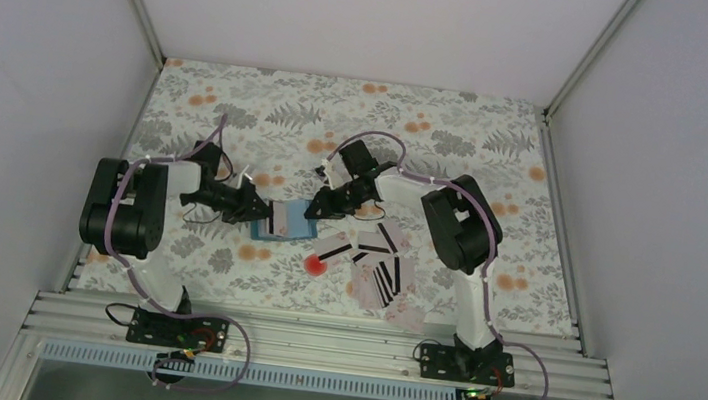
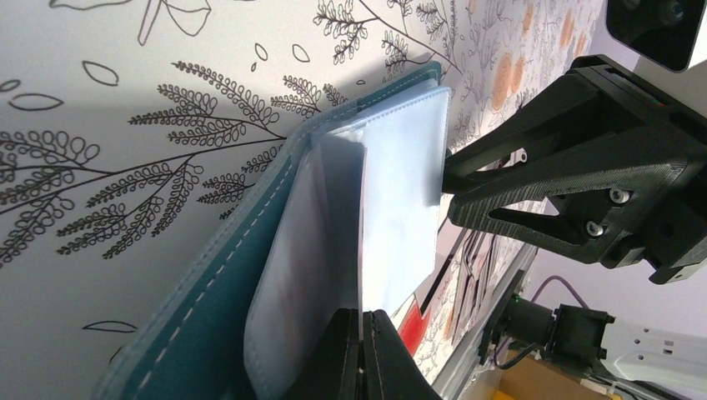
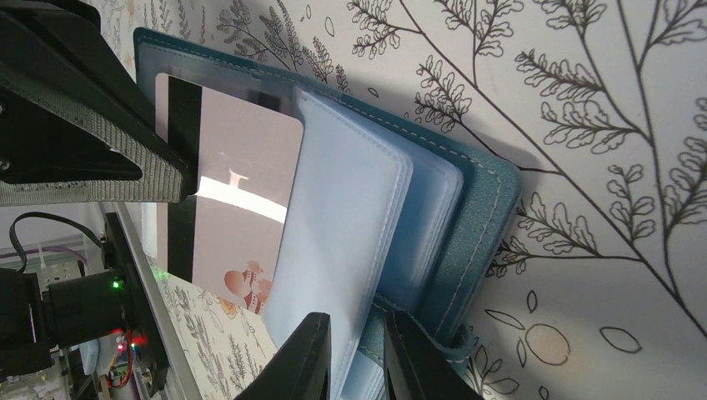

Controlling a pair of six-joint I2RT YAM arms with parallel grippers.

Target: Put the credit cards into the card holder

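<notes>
The blue card holder point(image 1: 285, 222) lies open on the floral cloth between both grippers; its cover shows in the left wrist view point(image 2: 225, 275) and the right wrist view point(image 3: 488, 208). My left gripper point(image 1: 261, 212) point(image 2: 364, 337) is shut on a pale card with a black stripe point(image 3: 238, 192), whose far end lies under a clear sleeve of the holder. My right gripper point(image 1: 319, 208) point(image 3: 357, 354) is closed on the holder's pale inner sleeves point(image 3: 333, 217) at the opposite edge. Several loose cards point(image 1: 378, 263) lie spread to the right of the holder.
A round red spot point(image 1: 315, 264) sits on the cloth just in front of the holder. The right arm's elbow point(image 1: 458, 222) hangs to the right of the loose cards. Grey walls close in the table on three sides. A metal rail point(image 1: 314, 341) runs along the near edge.
</notes>
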